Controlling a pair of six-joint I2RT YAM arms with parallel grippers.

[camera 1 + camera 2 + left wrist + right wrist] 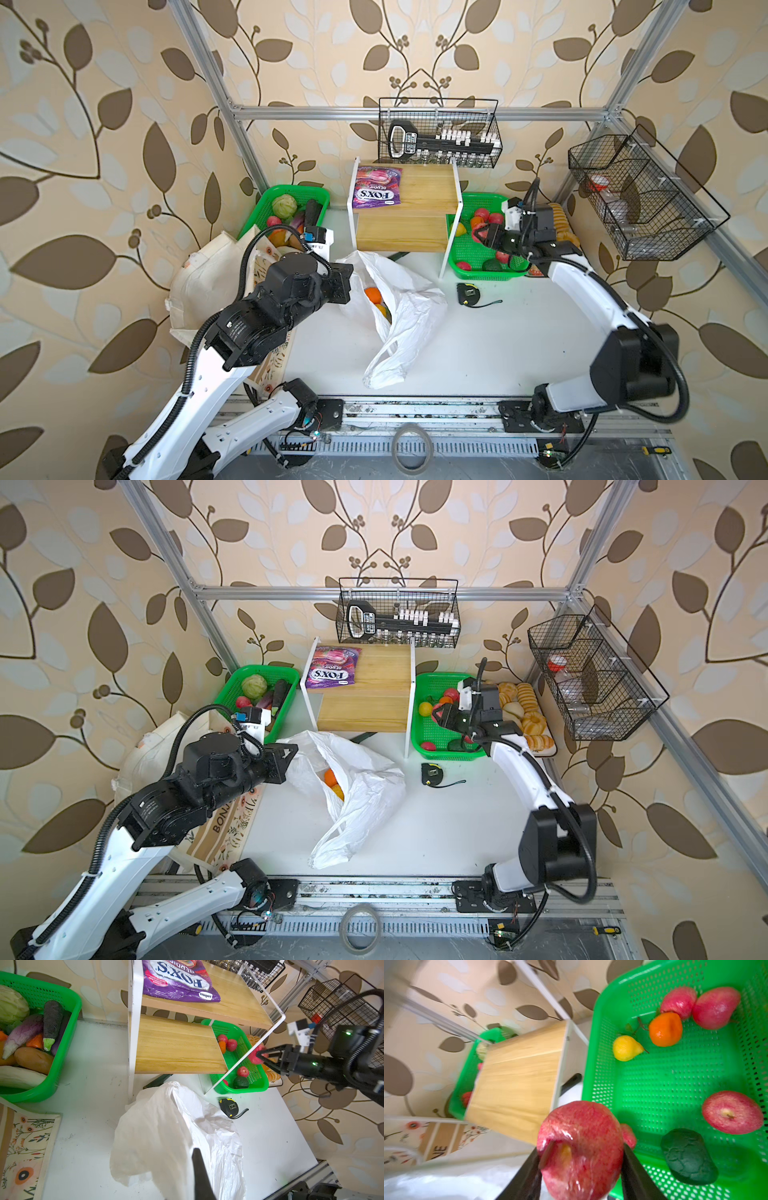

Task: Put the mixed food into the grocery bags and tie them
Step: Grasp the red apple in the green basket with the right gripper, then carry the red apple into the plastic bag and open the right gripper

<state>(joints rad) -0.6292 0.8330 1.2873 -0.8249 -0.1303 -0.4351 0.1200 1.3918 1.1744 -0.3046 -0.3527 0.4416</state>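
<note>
The right gripper [581,1147] is half closed around a glossy red toy apple [583,1124], one black finger on each flank. It holds the apple clear above the green plastic mesh basket [675,1084], near the basket's edge on the shelf side.

The left gripper [344,286] is closed tight and appears to pinch the rim of the thin white crinkly plastic carrier bag [411,316]. The bag lies mid-table, its mouth lifted and a round orange toy fruit [371,294] showing inside.

The apple's skin looks slick and round, so the grip should sit across its widest part. The carry should go above or around the white frame of the two-tier wooden shelf [415,195], which stands between basket and bag. It is best to let go low, inside the mouth, while the left gripper holds the rim high and steady, or the apple may roll out.

The purple sweets packet [376,187] on the top tier reads "FOX'S", with a word like "BERRIES". The cream canvas tote with floral print [224,825] shows "BONJ" in a top view; the rest is hidden.
</note>
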